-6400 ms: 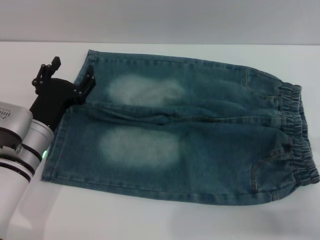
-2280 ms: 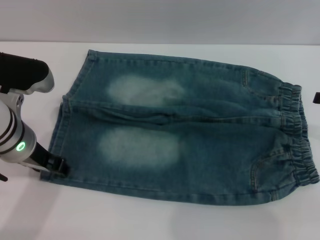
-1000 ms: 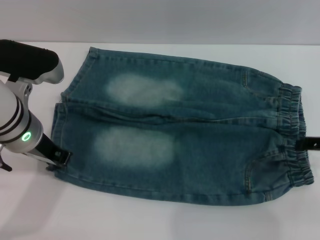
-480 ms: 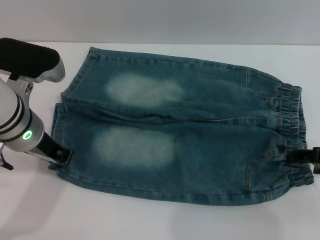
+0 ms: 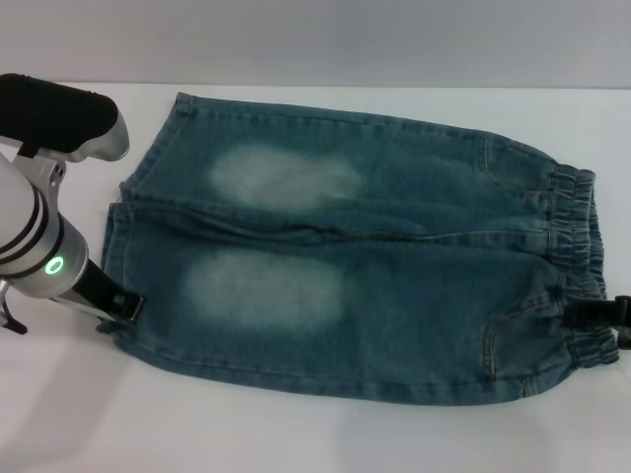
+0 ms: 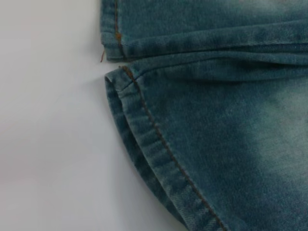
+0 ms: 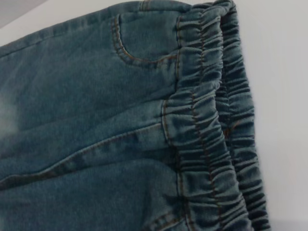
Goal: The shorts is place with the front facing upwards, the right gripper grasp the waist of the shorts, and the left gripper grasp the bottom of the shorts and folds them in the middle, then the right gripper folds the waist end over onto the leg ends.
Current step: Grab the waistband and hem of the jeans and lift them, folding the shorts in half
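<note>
Denim shorts (image 5: 365,261) lie flat, front upward, on a white desk (image 5: 296,434). In the head view the leg ends (image 5: 126,236) point toward the robot's left and the puckered elastic waist (image 5: 582,266) toward its right. Each leg carries 1 pale faded patch.

The left gripper (image 5: 120,307), on a white-silver arm with black bands and a green glowing ring, sits at the near corner of the nearer leg's hem, touching the denim edge. Its fingers are closed on the cloth. The left wrist view shows the bottom of the shorts (image 6: 144,139) close up: 2 stitched hems meet at the gap between the legs, the nearer hem slightly lifted and curled off the desk.

The right gripper (image 5: 599,313) enters at the right edge of the head view and rests on the near part of the waist; the state of its fingers cannot be told. The right wrist view shows the gathered waistband (image 7: 211,134) and a curved pocket seam (image 7: 130,50).
</note>
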